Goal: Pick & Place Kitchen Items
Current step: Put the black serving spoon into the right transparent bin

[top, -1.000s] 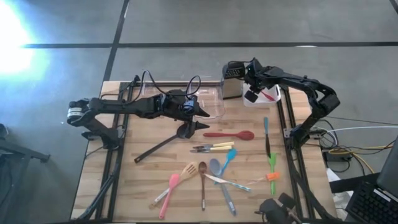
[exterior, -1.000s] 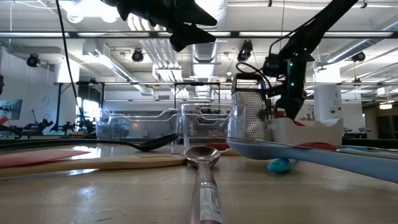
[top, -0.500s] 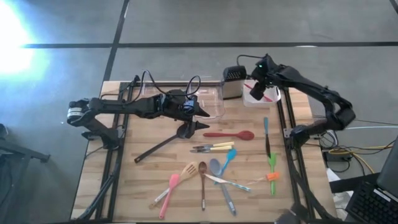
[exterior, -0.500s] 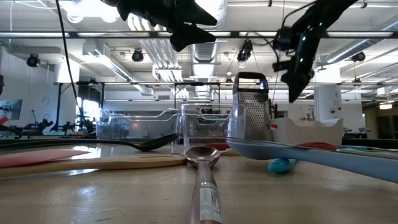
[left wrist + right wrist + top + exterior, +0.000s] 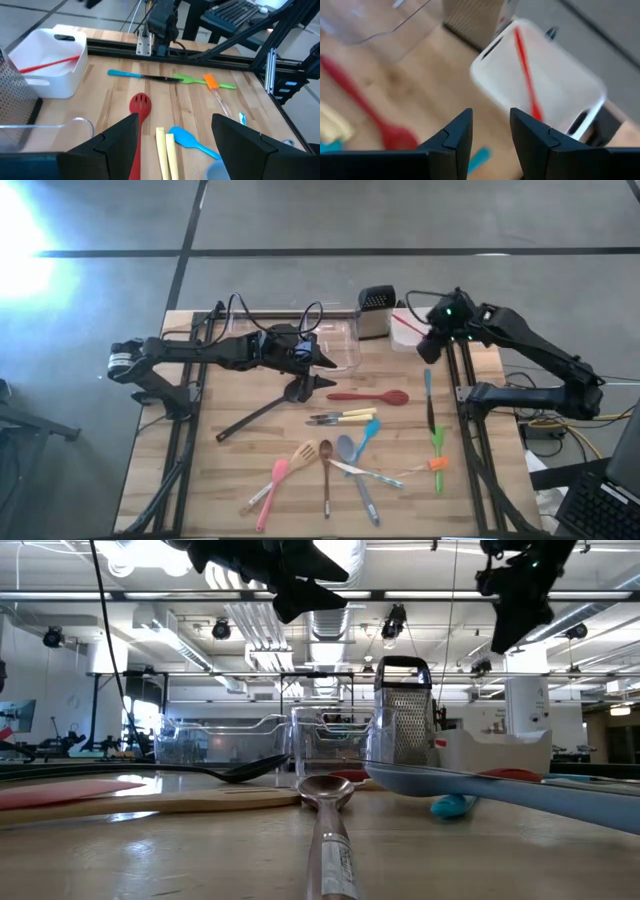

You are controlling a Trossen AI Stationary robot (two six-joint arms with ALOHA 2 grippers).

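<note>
- The right end effector (image 5: 430,348) hangs above the back right of the counter (image 5: 250,470), just beside the front corner of the white tub (image 5: 400,343). Its fingers stand a little apart with nothing between them.
- One slim red utensil (image 5: 525,70) already lies slantwise inside that tub.
- Nearest loose item to the right arm: the blue-handled tool (image 5: 428,392). It lies toward the counter's front from this end effector, close to the right rail.
- Its long axis runs back to front, blue handle toward the tub, dark end pointing forward. In line beyond it lies the green tool (image 5: 437,450).
- My judgement: a grip across that handle calls for the fingers to close side to side, after a short reach forward and down.
- The red spoon (image 5: 370,396) lies between the two arms, its long axis crosswise and its bowl toward the right arm. Either arm could take it.
- The left end effector (image 5: 325,362) hovers at the clear tub (image 5: 345,350), fingers wide apart and empty. It is almost over the bowl end of the black ladle (image 5: 265,410), whose handle slants away toward the front left.
</note>
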